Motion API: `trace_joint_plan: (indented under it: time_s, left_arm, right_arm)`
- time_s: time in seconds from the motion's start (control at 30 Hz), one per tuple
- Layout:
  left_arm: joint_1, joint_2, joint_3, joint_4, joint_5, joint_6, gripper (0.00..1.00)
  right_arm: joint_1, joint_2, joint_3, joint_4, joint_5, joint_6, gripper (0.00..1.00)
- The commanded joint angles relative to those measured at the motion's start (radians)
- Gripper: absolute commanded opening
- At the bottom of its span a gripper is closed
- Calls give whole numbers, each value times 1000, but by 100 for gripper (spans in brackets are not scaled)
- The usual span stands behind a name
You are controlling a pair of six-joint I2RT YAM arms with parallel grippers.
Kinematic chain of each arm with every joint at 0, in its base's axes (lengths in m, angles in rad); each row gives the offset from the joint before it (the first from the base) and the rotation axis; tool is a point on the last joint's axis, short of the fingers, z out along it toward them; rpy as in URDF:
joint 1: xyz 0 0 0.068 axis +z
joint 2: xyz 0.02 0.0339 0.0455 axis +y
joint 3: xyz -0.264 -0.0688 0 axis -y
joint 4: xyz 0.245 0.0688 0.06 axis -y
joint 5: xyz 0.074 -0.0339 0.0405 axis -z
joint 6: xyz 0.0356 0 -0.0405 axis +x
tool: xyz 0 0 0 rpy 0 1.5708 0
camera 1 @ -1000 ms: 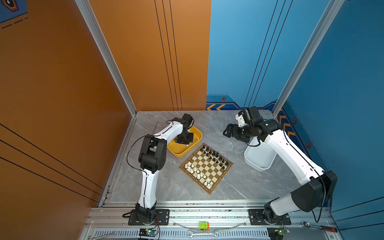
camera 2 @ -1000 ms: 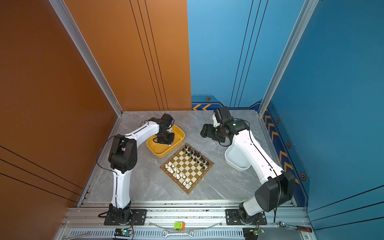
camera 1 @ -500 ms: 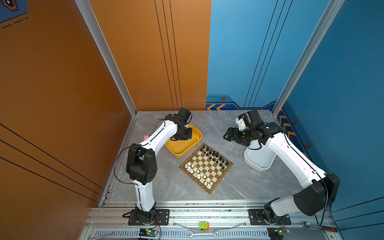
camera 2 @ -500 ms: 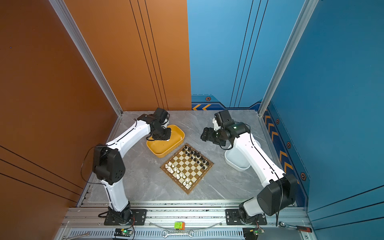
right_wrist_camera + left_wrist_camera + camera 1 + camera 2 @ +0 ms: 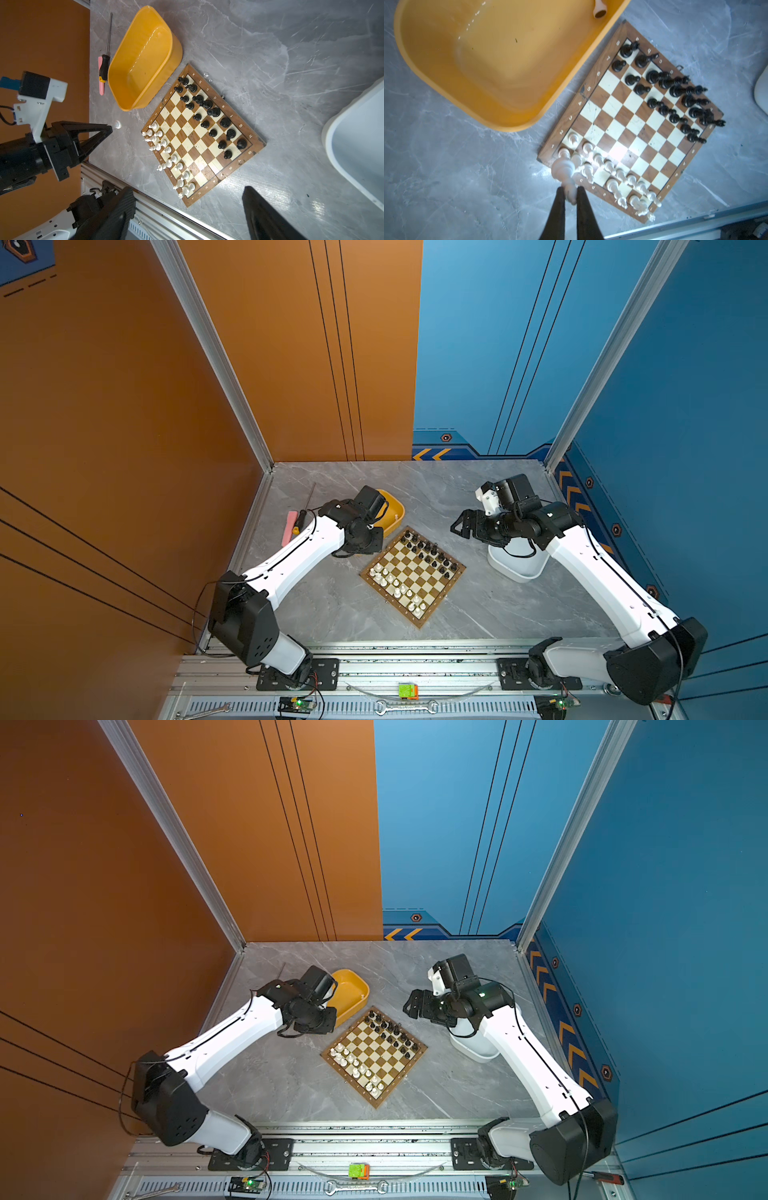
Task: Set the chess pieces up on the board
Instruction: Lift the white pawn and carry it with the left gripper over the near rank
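The board [image 5: 415, 577] [image 5: 376, 1057] lies diamond-wise mid-table, with black chess pieces [image 5: 432, 551] in two rows along its far right side and white chess pieces [image 5: 395, 585] along its near left side. My left gripper [image 5: 569, 190] is shut on a white chess piece [image 5: 563, 169], held above the table just off the board's [image 5: 629, 124] white-side corner. The right wrist view shows that gripper [image 5: 111, 127] with the piece [image 5: 117, 124] at its tip. My right gripper [image 5: 188, 188] [image 5: 463, 526] hovers open, with nothing in it, beyond the board's right side.
A yellow tray [image 5: 395, 512] [image 5: 488, 62] sits at the board's far left edge, with one pale piece [image 5: 600, 10] inside it. A white tray [image 5: 515, 570] [image 5: 353, 145] stands under my right arm. A screwdriver [image 5: 301, 518] and a pink strip [image 5: 289, 526] lie by the left wall.
My left wrist has drawn back from over the yellow tray toward the board's left corner, its elbow swinging out left and low. The right gripper has shifted slightly nearer.
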Motion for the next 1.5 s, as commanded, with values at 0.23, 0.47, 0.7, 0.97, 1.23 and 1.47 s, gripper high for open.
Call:
trace_joint_plan:
  time_s: [0.23,0.47,0.7,0.97,1.23,1.47]
  left_arm:
    - [-122,-173,-166,-22,-66,-178,2]
    - [-173,-219,-221,-20,-99,-235,2]
    - [-214,-223,-238,-20,-119,-270,2]
    - [-240,-193,-205,-18,-129,-278,2]
    - [-350,-175,-159,-20,-151,-302,1]
    - [-457,-135,-155,-18,-185,-347,2]
  right_arm:
    - [19,-56,-38,-40,-42,-41,85]
    - [22,-67,-37,-52,-53,-54,85]
    - [23,-72,-43,-58,-59,-66,85]
    - [15,-59,-36,-63,-67,-84,85]
    - [-3,-58,-43,-73,-85,-99,85]
    - [-26,-65,-57,-91,-113,-127,85]
